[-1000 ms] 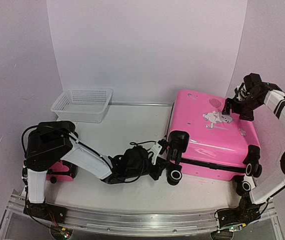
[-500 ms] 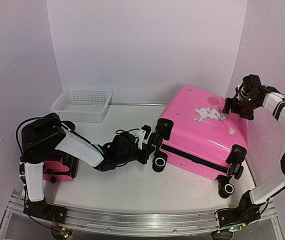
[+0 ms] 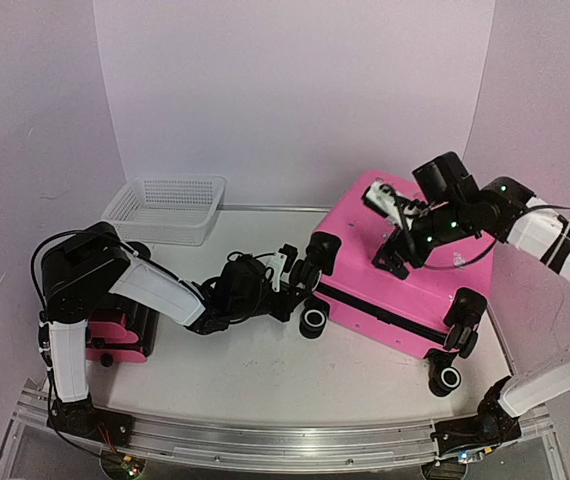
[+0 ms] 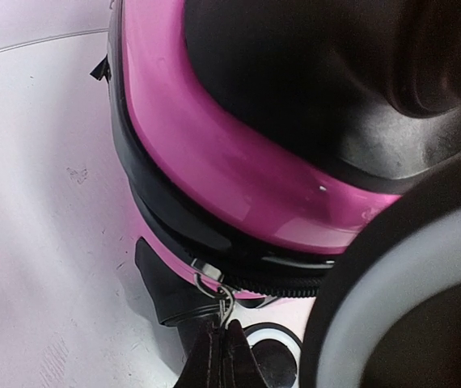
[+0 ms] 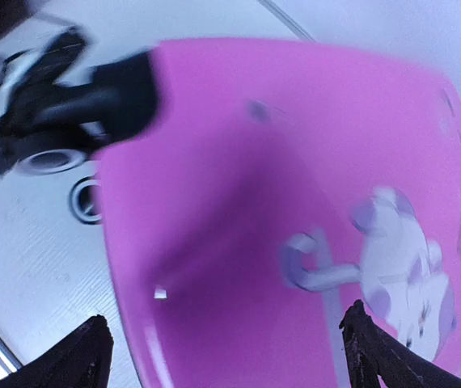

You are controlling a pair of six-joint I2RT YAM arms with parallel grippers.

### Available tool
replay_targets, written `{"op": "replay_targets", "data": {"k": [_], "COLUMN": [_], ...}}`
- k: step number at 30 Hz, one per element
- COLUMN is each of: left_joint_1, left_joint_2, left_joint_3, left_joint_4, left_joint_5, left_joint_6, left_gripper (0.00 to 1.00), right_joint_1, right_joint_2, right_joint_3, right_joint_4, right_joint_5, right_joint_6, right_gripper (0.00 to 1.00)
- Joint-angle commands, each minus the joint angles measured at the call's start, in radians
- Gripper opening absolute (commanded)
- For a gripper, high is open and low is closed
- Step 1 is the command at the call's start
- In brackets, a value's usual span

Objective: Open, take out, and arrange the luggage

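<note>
The luggage [image 3: 415, 285] is a glossy pink hard-shell suitcase lying flat at the right, its black wheels [image 3: 313, 320] toward the front. My left gripper [image 3: 293, 283] reaches to its near-left corner. In the left wrist view the left gripper [image 4: 218, 343] is shut on the metal zipper pull [image 4: 221, 297], just under the black zipper trim [image 4: 174, 218]. My right gripper [image 3: 393, 235] hovers over the shell's top, open. In the right wrist view its fingertips [image 5: 365, 343] stand wide apart over the pink shell [image 5: 238, 242], beside a cartoon sticker [image 5: 400, 267].
A white mesh basket [image 3: 165, 208] stands at the back left. A small pink and black object [image 3: 120, 340] lies behind my left arm's base. White walls close in the back and both sides.
The suitcase has been pulled and turned leftward by its zipper corner. My right arm has swung from the far right corner to above the middle of the shell.
</note>
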Motion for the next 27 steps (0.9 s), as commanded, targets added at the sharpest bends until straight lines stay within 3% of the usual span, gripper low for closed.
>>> {"op": "replay_targets", "data": {"k": [1,7,10,18,25,27], "left_joint_1": [-0.004,0.0,-0.001,-0.001,-0.001,0.001], "left_joint_2": [-0.057,-0.055,-0.045,-0.046,-0.048,-0.052], "left_joint_3": [0.004,0.0,0.009,0.006,0.003,0.003], "left_joint_4": [0.017,0.017,0.017,0.017,0.017,0.017], "left_joint_5": [0.035,0.05,0.07,0.081,0.076,0.073], "left_joint_6": [-0.006,-0.006,-0.017,-0.019,-0.019,-0.018], "left_gripper": [0.0,0.0,0.0,0.0,0.0,0.0], "right_joint_1": [0.229,0.308,0.308,0.31,0.309,0.309], "right_joint_2": [-0.018,0.115,0.184,0.34,0.449,0.462], "right_joint_3": [-0.072,-0.031,0.021,0.122,0.204,0.21], "right_joint_4": [0.123,0.193,0.179,0.152,0.159,0.159], "right_joint_5": [0.026,-0.035,-0.062,-0.027,0.037,0.056], "right_joint_6": [-0.522,-0.983,-1.11,-1.246,-1.307,-1.315], "right_gripper": [0.98,0.97,0.97,0.97,0.91,0.86]}}
